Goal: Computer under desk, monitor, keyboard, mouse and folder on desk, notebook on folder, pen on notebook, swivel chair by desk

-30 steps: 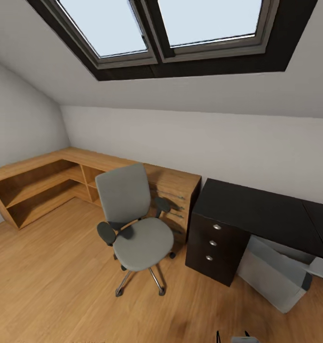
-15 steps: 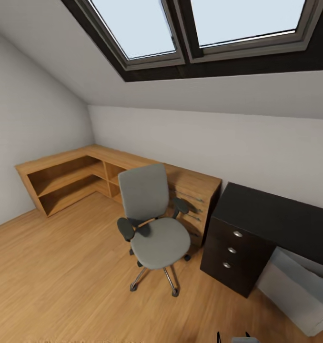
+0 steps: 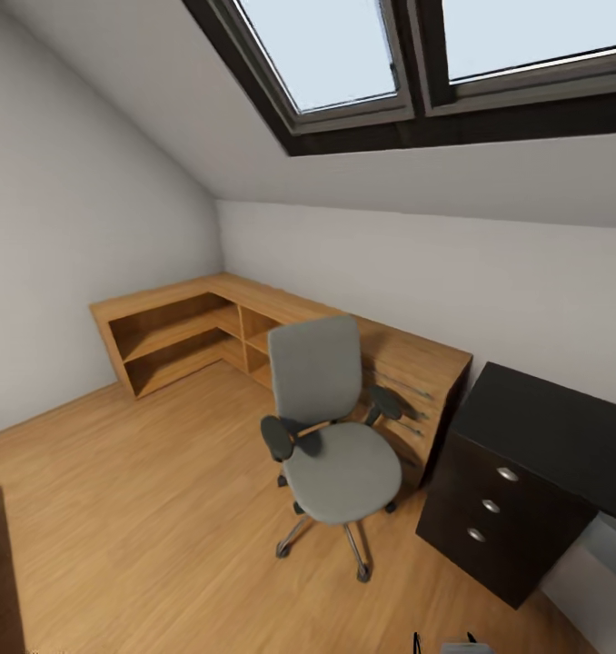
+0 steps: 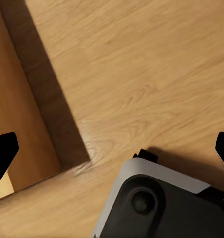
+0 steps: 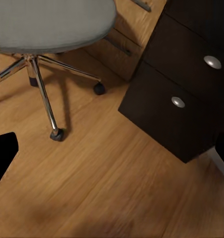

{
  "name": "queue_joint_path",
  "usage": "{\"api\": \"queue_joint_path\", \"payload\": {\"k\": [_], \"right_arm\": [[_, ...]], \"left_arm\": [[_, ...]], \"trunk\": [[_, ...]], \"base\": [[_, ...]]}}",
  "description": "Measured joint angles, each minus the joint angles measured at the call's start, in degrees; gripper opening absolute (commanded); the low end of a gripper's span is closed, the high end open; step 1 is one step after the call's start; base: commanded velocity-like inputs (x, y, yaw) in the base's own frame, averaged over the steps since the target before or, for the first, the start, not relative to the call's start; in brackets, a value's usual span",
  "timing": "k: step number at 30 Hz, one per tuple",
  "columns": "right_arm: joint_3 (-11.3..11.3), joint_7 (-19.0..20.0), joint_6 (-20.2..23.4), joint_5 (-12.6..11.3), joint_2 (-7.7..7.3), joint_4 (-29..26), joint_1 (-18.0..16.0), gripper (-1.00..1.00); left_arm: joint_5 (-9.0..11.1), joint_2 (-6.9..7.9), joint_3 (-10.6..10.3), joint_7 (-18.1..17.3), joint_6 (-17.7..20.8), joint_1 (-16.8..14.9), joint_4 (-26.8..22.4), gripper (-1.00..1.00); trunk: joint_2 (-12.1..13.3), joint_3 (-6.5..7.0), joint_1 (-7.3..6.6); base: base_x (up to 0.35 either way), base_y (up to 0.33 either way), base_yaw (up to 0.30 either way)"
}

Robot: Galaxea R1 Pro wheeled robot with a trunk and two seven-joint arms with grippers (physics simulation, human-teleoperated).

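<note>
Right wrist view, claw (image 5: 112,148) spread above floor (image 5: 117,188)

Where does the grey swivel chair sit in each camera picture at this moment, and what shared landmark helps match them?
Head view: grey upholstered swivel chair stands centre, on the wood floor.
Left wrist view: the picture shows wood floor and part of the robot.
Right wrist view: its seat and chrome legs are in the upper-left corner.
Shared landmark: black drawer unit with round silver knobs beside the chair.

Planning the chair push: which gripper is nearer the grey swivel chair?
Right. The right gripper looks at the grey swivel chair base close by; the left gripper faces bare wooden floor.
</note>
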Motion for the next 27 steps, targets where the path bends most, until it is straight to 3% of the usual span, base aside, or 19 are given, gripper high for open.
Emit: {"api": "queue_joint_path", "payload": {"k": [6,18,27], "right_arm": [[0.0,0.0,0.0,0.0,0.01,0.0,0.0,1.00],[-0.3,-0.2,-0.5,-0.2,0.17,-0.2,0.0,1.00],[-0.7,-0.2,-0.6,-0.1,0.01,-0.2,0.0,1.00]], "left_arm": [[0.1,0.03,0.0,-1.0,0.1,0.0,0.0,1.00],[0.1,0.00,0.1,-1.2,0.1,0.0,0.1,1.00],[0.2,0.03,0.1,-1.2,0.1,0.0,0.1,1.00]], "trunk": [[0.0,0.00,0.01],[0.0,0.00,0.03],[0.0,0.00,0.03]], "base": [[0.254,0.041,0.280],[0.032,0.003,0.277],[0.001,0.000,0.095]]}}
